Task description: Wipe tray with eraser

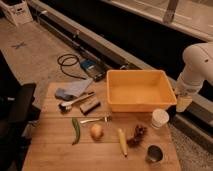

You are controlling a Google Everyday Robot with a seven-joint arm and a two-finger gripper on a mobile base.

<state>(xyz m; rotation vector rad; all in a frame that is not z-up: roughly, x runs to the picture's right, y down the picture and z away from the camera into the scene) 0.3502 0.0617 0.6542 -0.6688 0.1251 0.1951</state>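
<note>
Wooden table (50,145) is carrying the eraser (90,106) and the yellow-orange tray (142,106).
The eraser is lying just left of the tray; my gripper (183,102) is hanging beside the tray's right rim, clenched or released I cannot tell.

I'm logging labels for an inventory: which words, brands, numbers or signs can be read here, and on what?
No text can be read.
The tray, eraser, white cup and metal cup show no print.
A blue mark on the floor is too blurred to read.
The gripper, beside the tray's right rim, shows no label.
</note>
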